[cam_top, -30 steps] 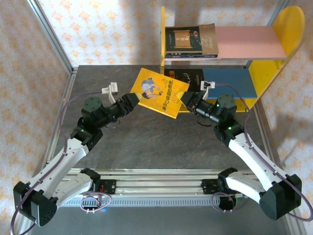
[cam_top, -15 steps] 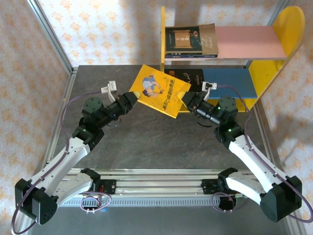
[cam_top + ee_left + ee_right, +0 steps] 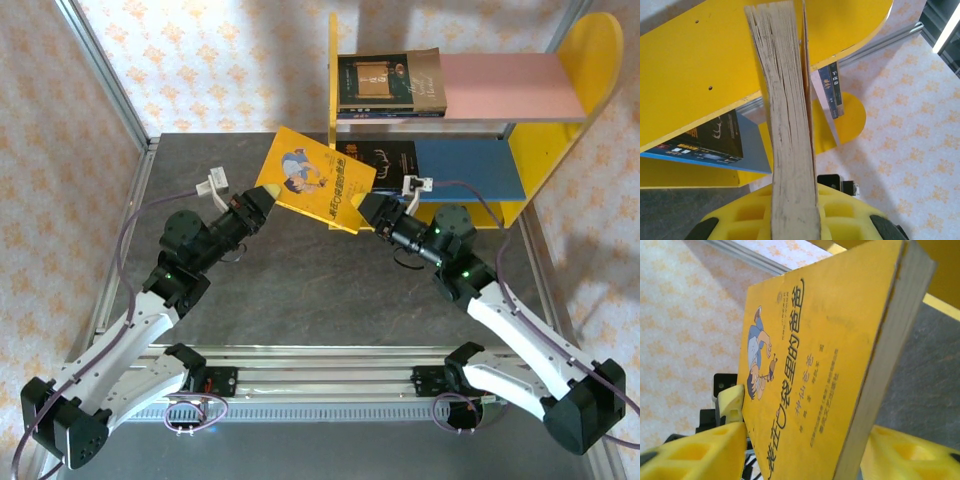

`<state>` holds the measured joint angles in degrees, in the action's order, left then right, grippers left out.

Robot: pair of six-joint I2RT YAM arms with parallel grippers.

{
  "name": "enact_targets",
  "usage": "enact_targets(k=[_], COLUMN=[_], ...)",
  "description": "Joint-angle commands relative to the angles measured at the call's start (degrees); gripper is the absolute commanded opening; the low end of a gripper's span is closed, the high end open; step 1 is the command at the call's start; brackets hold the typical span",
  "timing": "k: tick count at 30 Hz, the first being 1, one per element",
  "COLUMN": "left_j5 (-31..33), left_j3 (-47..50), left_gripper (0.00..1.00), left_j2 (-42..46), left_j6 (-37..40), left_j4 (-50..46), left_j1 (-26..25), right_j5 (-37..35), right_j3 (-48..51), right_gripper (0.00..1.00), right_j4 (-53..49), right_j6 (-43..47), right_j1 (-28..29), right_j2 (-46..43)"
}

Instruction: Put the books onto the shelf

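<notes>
Left gripper (image 3: 266, 193) clamping yellow paperback (image 3: 318, 185) before the shelf (image 3: 590, 60); right gripper (image 3: 360, 208) straddling it, jaws apart. Left wrist showing rough page edges, right wrist the cartoon cover.

At least four books are showing: one yellow paperback (image 3: 318, 182), one dark book (image 3: 380, 155) on the blue lower board (image 3: 470, 165), and a stack (image 3: 390, 85) of two or more on the pink upper board (image 3: 510, 85). One shelf (image 3: 590, 60) is standing there. Two grippers are showing: the left gripper (image 3: 264, 197) and the right gripper (image 3: 362, 207).
</notes>
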<state>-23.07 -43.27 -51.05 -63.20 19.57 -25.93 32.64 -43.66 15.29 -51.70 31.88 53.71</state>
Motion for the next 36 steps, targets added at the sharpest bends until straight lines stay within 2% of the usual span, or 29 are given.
enact_targets(k=[1, 18, 20, 23, 32, 36], left_j5=[3.04, 4.79, 5.20, 5.67, 6.73, 8.05], left_j3=[-0.49, -1.44, -1.64, -1.98, -6.97, -9.84], left_gripper=[0.00, 0.00, 0.00, 0.00, 0.00, 0.00], left_j2=[0.26, -2.13, -1.95, -1.60, -3.43, -4.31], left_j6=[-0.84, -0.31, 0.04, 0.67, 4.75, 6.66], left_j4=[9.03, 13.87, 13.38, 12.61, 10.07, 7.27], left_j1=[-0.58, -5.85, -6.57, -7.59, -14.77, -17.70], right_j5=[-3.90, -6.61, -7.41, -7.90, -7.08, -7.16], right_j3=[-1.00, -0.02, -0.20, -1.05, -5.54, -10.54], right_gripper=[0.68, 0.62, 0.56, 0.40, 0.12, 0.07], right_j4=[0.41, 0.63, -0.53, -2.83, -10.58, -18.32], right_j6=[0.90, -0.97, -0.65, 0.30, 4.23, 9.03], right_j1=[0.94, 3.01, 3.01, 3.06, 3.01, 3.01], right_j2=[-2.59, -4.80, -6.13, -8.08, -12.10, -14.07])
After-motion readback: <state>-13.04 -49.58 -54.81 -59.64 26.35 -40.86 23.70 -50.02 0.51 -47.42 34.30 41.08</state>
